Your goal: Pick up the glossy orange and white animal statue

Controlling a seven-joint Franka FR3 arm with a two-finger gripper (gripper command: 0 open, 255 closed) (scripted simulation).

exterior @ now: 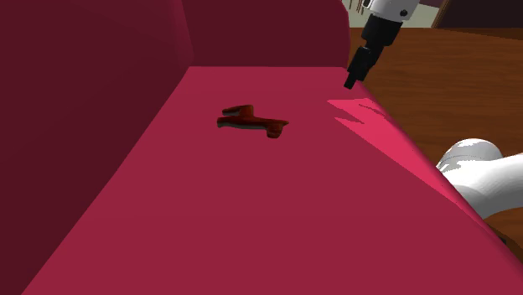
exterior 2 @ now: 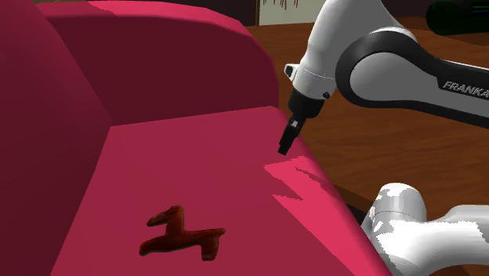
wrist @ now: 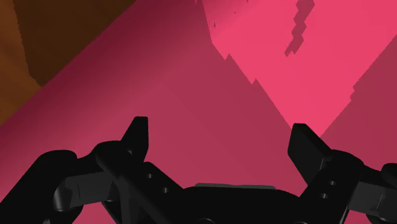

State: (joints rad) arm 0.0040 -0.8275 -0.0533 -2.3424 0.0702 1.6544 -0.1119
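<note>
The animal statue (exterior: 251, 121) looks dark red-brown here and lies flat on the crimson sofa seat (exterior: 209, 209), near the seat's middle. In the second exterior view the statue (exterior 2: 182, 233) sits low and left of centre. My black gripper (exterior: 349, 83) hangs above the seat's edge, well off to the shoulder view's right of the statue and apart from it. From the second exterior view the gripper (exterior 2: 283, 147) points down at the cushion's far right edge. In the wrist view the gripper (wrist: 219, 127) is open, its fingers (wrist: 139, 130) apart with nothing but cushion between them.
A tall dark red backrest (exterior: 75, 109) runs along the shoulder view's left, and an end cushion (exterior: 268, 33) closes the far side. A bright light patch (exterior: 369, 121) lies under the gripper. Brown wooden floor (exterior: 453, 84) lies beyond the seat edge. My white arm link (exterior: 482, 172) is at lower right.
</note>
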